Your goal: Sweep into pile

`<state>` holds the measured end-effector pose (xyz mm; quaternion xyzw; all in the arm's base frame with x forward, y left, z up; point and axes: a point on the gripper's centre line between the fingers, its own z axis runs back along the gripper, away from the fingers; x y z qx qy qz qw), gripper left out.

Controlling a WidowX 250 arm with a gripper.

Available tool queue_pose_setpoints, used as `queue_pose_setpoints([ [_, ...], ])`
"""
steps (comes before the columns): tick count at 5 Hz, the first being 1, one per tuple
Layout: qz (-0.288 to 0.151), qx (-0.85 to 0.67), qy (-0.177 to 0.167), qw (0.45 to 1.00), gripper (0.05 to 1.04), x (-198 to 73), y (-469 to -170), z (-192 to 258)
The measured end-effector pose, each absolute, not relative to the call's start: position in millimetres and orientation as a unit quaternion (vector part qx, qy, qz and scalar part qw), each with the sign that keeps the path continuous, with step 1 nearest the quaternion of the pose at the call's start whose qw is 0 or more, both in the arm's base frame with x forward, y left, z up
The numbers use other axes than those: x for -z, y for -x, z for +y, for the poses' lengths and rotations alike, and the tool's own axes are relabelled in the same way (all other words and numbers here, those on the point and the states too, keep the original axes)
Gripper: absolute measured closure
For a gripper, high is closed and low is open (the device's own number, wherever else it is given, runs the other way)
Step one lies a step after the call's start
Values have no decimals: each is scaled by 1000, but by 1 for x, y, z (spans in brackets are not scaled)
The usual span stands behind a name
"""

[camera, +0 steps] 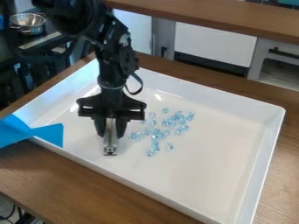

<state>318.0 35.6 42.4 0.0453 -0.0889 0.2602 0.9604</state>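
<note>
Metal bar [109,147] gripped in claw [111,133], held in tray's [219,148] left part. Light-blue beads [156,132] scattered loosely around tray's middle. Blue sheet [50,133] draped over tray's left corner. Tray placed on desk [70,175].

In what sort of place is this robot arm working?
It looks like a toy kitchen set up in a room or lab: there is a metal pot at the upper left, white cabinet fronts behind, and a wooden counter under the white tray.
</note>
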Motion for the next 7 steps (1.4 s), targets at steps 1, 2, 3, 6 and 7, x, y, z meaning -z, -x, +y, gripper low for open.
queue_pose_setpoints([
  [1, -81, -265, -42, 960, 713, -41, -327, 24],
  [2, -84, -268, -42, 959, 713, -41, -332, 15],
  [3, -89, -264, -43, 959, 713, -40, -337, 0],
  [6, -85, -273, -33, 958, 713, -41, -357, -44],
  [7, -87, -277, -31, 956, 713, -40, -370, -56],
])
